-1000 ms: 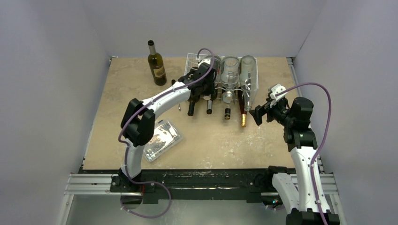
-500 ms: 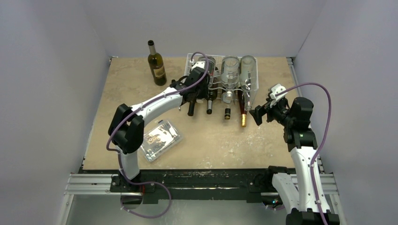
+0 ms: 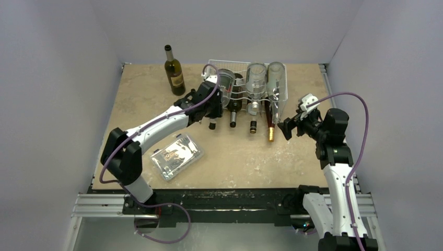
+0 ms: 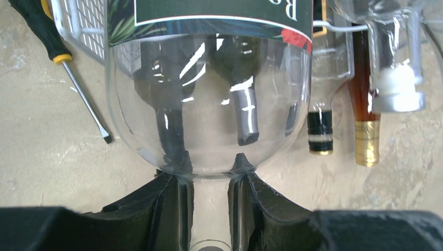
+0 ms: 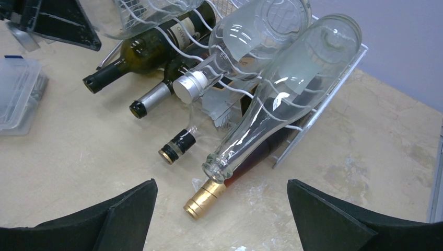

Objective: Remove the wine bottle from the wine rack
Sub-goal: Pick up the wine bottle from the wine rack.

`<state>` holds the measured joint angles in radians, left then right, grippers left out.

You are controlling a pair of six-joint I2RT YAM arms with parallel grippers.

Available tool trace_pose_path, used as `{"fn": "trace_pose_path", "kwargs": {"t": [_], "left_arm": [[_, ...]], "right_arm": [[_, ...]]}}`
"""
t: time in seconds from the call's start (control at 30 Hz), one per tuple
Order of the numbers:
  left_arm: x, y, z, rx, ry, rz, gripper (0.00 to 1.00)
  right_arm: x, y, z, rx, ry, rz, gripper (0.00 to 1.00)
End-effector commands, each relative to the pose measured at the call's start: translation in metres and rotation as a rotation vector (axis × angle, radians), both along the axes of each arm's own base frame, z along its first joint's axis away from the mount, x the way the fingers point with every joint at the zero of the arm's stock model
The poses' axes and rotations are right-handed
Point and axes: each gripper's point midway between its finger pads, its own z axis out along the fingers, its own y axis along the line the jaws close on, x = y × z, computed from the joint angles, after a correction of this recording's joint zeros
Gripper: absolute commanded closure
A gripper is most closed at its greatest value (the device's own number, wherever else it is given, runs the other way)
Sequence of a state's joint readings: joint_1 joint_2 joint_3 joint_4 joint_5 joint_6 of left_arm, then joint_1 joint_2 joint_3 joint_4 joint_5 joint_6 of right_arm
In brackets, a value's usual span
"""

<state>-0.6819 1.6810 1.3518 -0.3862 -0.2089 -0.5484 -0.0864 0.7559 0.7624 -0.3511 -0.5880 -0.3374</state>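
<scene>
Setting: robotics lab test cell. Evidence: plain pale walls enclosing a tan table on three sides; aluminium rail at its near edge; left arm and right arm bolted there, purple cables.

Clear plastic box lies on the beige table; black-handled screwdriver lies flat.

Left arm far forward, jaws pinched close together; right arm upright, jaws wide apart.

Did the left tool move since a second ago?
Yes. The left tool, gripping the clear bottle, slid left and nearer, away from the wine rack.
</scene>
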Motion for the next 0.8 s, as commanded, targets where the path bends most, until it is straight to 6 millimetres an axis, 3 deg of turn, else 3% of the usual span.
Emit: {"fn": "trace_pose_path", "kwargs": {"t": [0.0,0.33,0.77], "left_arm": [[0.004,-0.013,0.117,-0.237,-0.293,-0.059,1.0],[-0.057,0.001,0.107,-0.311,-0.194,-0.161,1.0],[-0.148,0.015,0.071,-0.366,-0.034,-0.328,1.0]], "right_arm": [[-0.001,0.0,0.006,-0.009,-0.036,0.01,0.01],[-0.011,0.011,0.007,-0.035,-0.048,0.107,0.01],[-0.026,0.025,0.001,-0.064,-0.043,0.241,0.01]]}}
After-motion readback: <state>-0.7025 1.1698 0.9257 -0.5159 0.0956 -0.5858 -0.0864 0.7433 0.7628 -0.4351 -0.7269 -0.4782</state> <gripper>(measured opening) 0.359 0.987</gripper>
